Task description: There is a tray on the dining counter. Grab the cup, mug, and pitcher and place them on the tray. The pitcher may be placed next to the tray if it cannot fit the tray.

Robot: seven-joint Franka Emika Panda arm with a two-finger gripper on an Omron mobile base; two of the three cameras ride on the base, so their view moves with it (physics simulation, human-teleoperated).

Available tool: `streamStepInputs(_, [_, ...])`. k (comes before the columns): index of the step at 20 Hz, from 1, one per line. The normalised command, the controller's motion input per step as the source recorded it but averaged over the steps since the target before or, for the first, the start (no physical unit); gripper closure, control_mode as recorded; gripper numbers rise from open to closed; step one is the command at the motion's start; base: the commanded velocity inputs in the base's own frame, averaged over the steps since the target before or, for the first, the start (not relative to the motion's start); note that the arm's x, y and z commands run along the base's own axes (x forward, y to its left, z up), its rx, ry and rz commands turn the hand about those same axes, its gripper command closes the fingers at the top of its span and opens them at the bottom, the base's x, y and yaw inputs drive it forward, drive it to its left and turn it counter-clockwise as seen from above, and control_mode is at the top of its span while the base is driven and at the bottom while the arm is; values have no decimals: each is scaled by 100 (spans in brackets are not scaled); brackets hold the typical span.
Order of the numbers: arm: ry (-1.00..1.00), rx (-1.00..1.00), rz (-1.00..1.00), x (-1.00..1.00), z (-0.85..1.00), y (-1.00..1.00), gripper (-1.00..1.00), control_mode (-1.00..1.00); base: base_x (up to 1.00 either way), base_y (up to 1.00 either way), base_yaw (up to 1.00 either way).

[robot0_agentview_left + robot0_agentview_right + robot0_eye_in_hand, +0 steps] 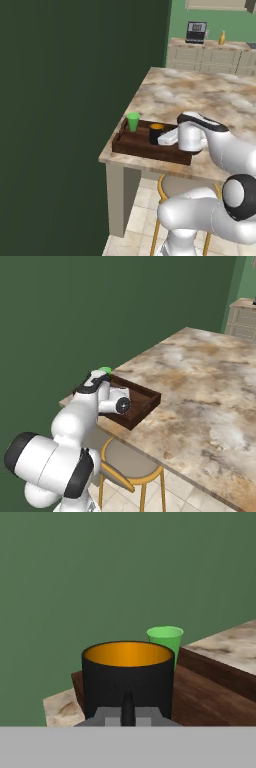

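On the dining counter, near its corner, the tray is seen with two of the three items over it. The cup is standing upright at the tray's far-left end. The mug is located just right of the cup, apart from it, with its orange interior visible from above. The gripper is positioned against the mug's near side; in the hand view the fingers are pressed almost together, and the mug wall is directly in front of them, so the mug is judged to be pinched by its handle or rim, though the contact itself is hidden. Whether the mug's base is resting on the tray floor cannot be told.

Progress is judged as follows: cup placed; mug at the tray, release not yet made. The pitcher is noted well apart, on the far cabinet counter beside a dark appliance. Its retrieval remains outstanding.
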Motion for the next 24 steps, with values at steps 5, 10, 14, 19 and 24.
streamStepInputs(5, [0,0,0,35,-8,15,100,-100,0,0,0])
streamStepInputs(10, [0,0,0,30,-11,11,100,-100,0,0,0])
streamStepInputs(14, [0,0,0,7,-8,15,100,-100,0,0,0])
streamStepInputs(19, [0,0,0,5,-3,13,100,-100,0,0,0])
streamStepInputs(24, [0,0,0,9,0,2,100,-100,0,0,0])
